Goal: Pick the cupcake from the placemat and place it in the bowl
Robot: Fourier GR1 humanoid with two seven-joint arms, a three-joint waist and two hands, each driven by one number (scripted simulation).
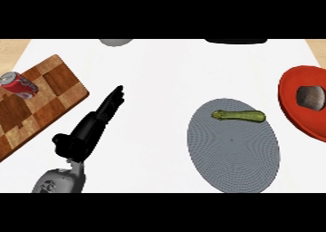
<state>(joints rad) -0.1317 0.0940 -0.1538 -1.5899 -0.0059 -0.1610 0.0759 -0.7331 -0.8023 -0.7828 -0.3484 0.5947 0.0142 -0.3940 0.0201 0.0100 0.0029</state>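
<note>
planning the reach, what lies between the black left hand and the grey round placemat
Head view: only bare white counter lies between the black left hand and the grey round placemat; a green zucchini rests on the mat.

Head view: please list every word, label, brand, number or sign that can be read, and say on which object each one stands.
No text can be read.
Can on the cutting board: red with white marks, too blurred to read.
Zucchini, placemat, bowl, left hand: no writing shows.
</note>
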